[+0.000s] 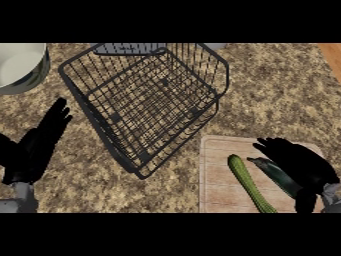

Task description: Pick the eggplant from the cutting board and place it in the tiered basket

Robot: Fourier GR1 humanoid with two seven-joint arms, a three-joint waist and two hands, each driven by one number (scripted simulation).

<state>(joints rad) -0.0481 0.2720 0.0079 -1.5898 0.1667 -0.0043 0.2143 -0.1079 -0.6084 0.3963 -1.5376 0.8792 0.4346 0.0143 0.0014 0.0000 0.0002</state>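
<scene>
A: What's the surface?
B: Speckled brown granite counter (276, 100), with a black wire tiered basket (147, 102) beyond both hands' fingertips.
A: And smaller things?
B: A pale wooden cutting board (219, 175); the dark eggplant (276, 172) lies under the right hand (306, 165), fingers curling over it. A green cucumber (248, 189) sits beside. Left hand (36, 145): fingers straight, resting.

One view only, and it looked steeply down from the robot's head onto the counter (291, 90). It faced forward, away from the body, so the forearms entered from the lower edge. It sat close: the left hand (33, 147) and right hand (302, 162) filled the lower corners, with the wire basket (147, 100) beyond and between them.
</scene>
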